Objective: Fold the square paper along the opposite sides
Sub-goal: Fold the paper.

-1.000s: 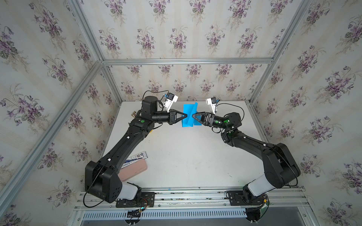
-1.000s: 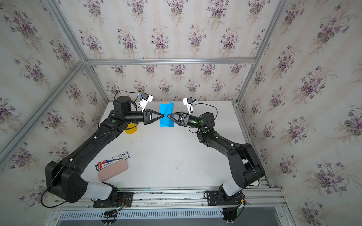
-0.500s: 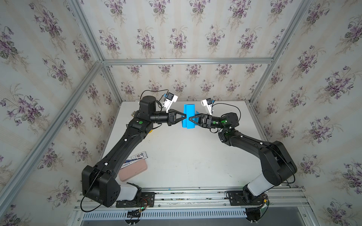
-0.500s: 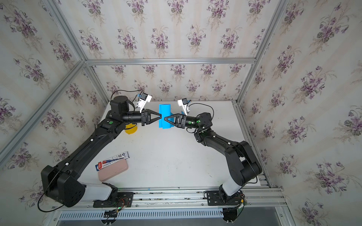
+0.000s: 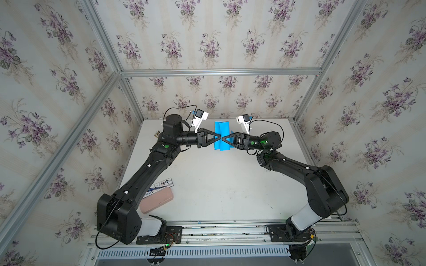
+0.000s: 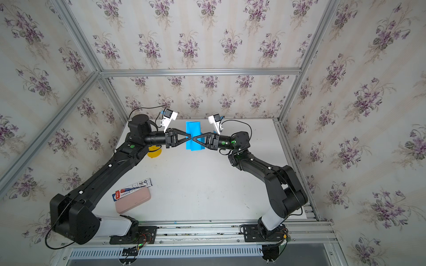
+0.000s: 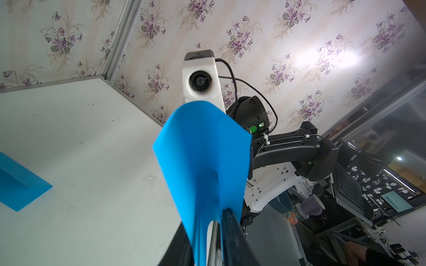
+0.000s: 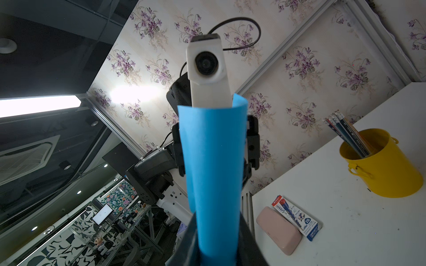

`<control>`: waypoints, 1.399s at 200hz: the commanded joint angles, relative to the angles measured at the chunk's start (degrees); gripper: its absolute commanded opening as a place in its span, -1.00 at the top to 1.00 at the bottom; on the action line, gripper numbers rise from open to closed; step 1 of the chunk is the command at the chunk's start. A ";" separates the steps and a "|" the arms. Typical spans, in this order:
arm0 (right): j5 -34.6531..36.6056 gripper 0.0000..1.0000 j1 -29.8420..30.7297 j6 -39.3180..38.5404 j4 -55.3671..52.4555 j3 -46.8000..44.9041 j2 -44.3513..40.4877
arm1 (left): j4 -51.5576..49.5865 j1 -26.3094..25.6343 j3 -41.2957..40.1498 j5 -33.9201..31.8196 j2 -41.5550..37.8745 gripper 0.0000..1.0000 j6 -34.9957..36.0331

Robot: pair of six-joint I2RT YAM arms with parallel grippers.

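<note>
The blue square paper (image 5: 222, 129) hangs curled above the back of the table, between my two grippers, which meet tip to tip. In the left wrist view the paper (image 7: 202, 156) runs between the jaws of my left gripper (image 7: 207, 241). Those jaws stand slightly apart, and a gap shows between the sheet and one finger (image 7: 230, 232). In the right wrist view the paper (image 8: 212, 156) sits between the jaws of my right gripper (image 8: 217, 244), which are closing on it from both sides. Both top views show the left gripper (image 6: 190, 137) and the right gripper (image 6: 194, 138) almost touching.
A second blue sheet (image 7: 16, 182) lies flat on the white table (image 5: 219, 184). A yellow cup of pencils (image 8: 378, 163) stands at the back left. A pink case (image 5: 156, 202) and a pencil box (image 5: 161, 185) lie near the left arm.
The right gripper has come in towards the left one until the tips meet, and its jaws are closing on the paper. The left jaws have eased apart.
</note>
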 commanded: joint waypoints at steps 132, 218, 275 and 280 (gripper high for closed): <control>-0.42 0.56 -0.31 -6.36 -7.32 1.27 -1.73 | 1.83 -0.50 0.55 -1.27 -0.30 0.50 0.11; -0.42 0.52 0.49 -10.02 -12.55 1.75 -3.16 | -3.02 -1.12 1.99 -4.05 0.20 0.85 2.75; -2.07 0.08 0.34 -10.12 -12.20 0.52 -6.05 | 2.68 -0.82 1.46 -1.83 1.06 0.96 -1.48; -2.17 0.05 0.32 -9.51 -11.27 0.26 -6.24 | 4.91 -0.73 1.24 -1.26 1.23 0.95 -2.95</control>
